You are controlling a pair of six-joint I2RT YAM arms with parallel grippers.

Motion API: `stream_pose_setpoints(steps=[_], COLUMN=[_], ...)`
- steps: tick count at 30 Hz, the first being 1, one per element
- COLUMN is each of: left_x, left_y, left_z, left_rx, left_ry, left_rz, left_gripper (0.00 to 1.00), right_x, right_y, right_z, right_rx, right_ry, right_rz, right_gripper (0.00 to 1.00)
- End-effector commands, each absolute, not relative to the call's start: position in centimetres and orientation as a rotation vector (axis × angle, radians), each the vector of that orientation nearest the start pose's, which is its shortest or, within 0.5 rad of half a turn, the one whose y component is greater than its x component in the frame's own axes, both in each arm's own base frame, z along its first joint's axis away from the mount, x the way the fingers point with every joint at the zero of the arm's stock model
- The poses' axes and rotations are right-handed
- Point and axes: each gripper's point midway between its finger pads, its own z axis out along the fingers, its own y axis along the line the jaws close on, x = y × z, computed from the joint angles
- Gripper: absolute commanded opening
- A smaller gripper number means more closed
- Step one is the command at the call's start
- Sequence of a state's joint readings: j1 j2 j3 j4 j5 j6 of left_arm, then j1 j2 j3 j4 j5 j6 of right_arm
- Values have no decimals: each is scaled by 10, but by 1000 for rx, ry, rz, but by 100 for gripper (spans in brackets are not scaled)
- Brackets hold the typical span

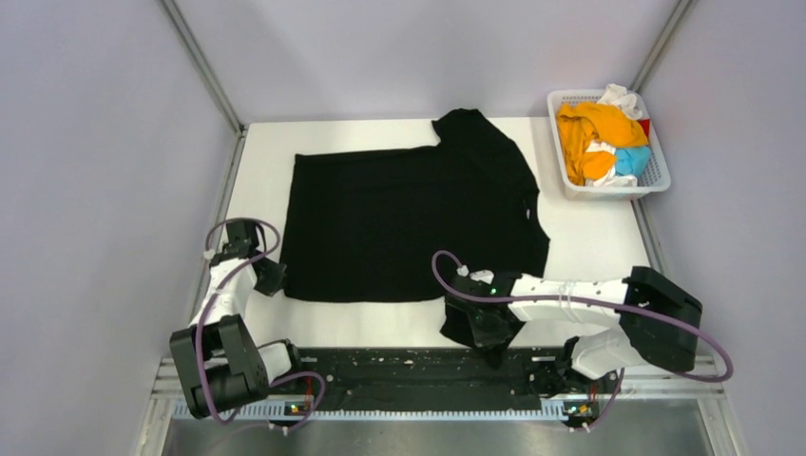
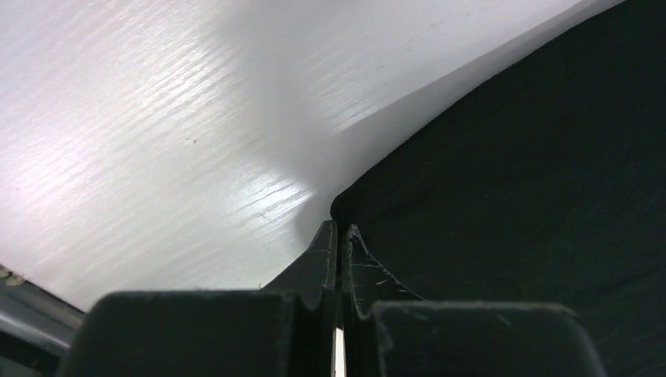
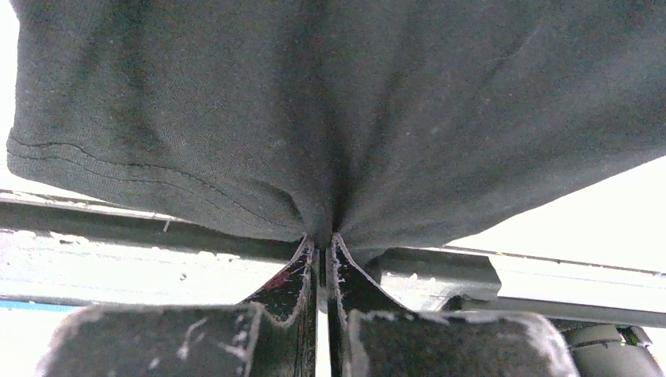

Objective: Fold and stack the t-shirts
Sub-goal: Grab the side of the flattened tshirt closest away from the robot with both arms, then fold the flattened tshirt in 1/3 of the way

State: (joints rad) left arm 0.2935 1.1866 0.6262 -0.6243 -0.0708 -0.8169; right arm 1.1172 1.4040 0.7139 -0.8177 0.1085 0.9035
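A large black t-shirt (image 1: 409, 209) lies spread flat across the middle of the white table (image 1: 589, 242). My left gripper (image 1: 273, 277) sits low at its near left corner. In the left wrist view the left gripper (image 2: 339, 228) is shut, its tips pinching the corner of the black t-shirt (image 2: 534, 196). My right gripper (image 1: 475, 331) is at the shirt's near right end, by the table's front edge. In the right wrist view the right gripper (image 3: 323, 236) is shut on a gathered bunch of the black t-shirt (image 3: 353, 102).
A white lattice basket (image 1: 608, 190) stands at the back right corner and holds crumpled orange (image 1: 594, 128), white (image 1: 623, 97), light blue (image 1: 635, 159) and red (image 1: 645, 125) t-shirts. A black rail (image 1: 409, 375) runs along the front edge between the arm bases. Grey walls close in both sides.
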Motion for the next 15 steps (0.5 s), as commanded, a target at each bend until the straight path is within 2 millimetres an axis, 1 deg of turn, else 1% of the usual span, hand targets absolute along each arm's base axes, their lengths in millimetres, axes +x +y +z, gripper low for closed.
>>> stream_pose_setpoints(steps=[1, 3, 6, 8, 9, 11, 13, 14, 15], left_x=[204, 192, 180, 177, 177, 178, 183, 188, 195], left_y=[56, 60, 65, 64, 63, 61, 59, 58, 56], left_z=[40, 42, 46, 47, 47, 48, 52, 56, 59], left_rx=[-1522, -1555, -1572, -1572, -1573, -1583, -1586, -1580, -1557], left_ry=[2305, 2299, 2287, 2279, 2275, 2272, 2265, 2257, 2250], left_rz=[60, 128, 191, 193, 184, 163, 133, 104, 67], left_gripper=[0, 0, 0, 0, 0, 0, 0, 0, 0], right_x=[57, 46, 32, 29, 31, 44, 59, 72, 89], right_y=[181, 183, 185, 186, 186, 190, 196, 196, 195], right_z=[21, 26, 34, 40, 43, 51, 59, 63, 67], right_rx=[-311, -341, -369, -398, -412, -401, -366, -332, -288], right_ry=[3033, 3056, 3093, 3092, 3077, 3018, 2974, 2940, 2897], right_rz=[121, 203, 290, 312, 311, 299, 311, 290, 271], right_gripper=[0, 0, 0, 0, 0, 0, 0, 0, 0])
